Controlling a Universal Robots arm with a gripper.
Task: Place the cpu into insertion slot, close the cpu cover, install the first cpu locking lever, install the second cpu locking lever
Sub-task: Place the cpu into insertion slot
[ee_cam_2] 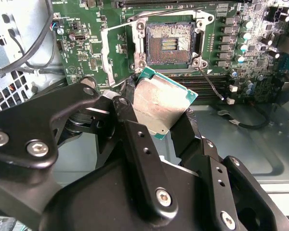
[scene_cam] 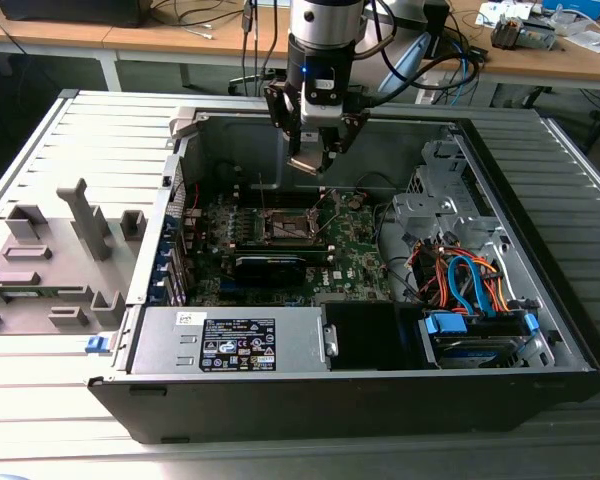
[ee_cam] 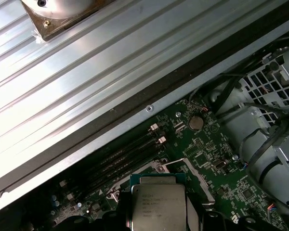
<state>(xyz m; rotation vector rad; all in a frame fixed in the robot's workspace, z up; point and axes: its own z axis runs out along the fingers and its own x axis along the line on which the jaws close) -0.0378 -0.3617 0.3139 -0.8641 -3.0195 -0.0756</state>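
Found the gripper (ee_cam_2: 156, 120) pinched on the cpu (ee_cam_2: 163, 102), with black jointed metal fingers (ee_cam_2: 135, 139) pressed against two opposite edges. Noted a flat square chip with a matt, scuffed silver-grey lid and a thin green rim exposed around it, held tilted in the second wrist view. Recorded the cpu raised in the air, near the insertion slot (ee_cam_2: 168, 44) but apart from it. Identified the slot as a square brownish-gold pin field inside a dark rim, uncovered. Located the cpu cover (ee_cam_2: 106, 57), a thin silver frame with a cut-out centre, swung open beside the slot. Traced one thin wire locking lever (ee_cam_2: 213, 85) slanting away from a slot corner across the green circuit board (ee_cam_2: 82, 48). Could not follow the far edge of the cpu (ee_cam: 156, 204) in the first wrist view, cut off at the picture border. Picked out in that view long black memory slots (ee_cam: 120, 159), a round coin cell (ee_cam: 196, 122) and a bright ribbed metal table (ee_cam: 111, 72). Confirmed from the exterior view the gripper (scene_cam: 316, 148) hanging inside the open computer case (scene_cam: 330, 400), above the board and toward the back wall from the slot (scene_cam: 288, 226). Noted a silver power supply (scene_cam: 230, 340) at the near wall and orange and blue cables (scene_cam: 470, 280) toward the exterior view's right.
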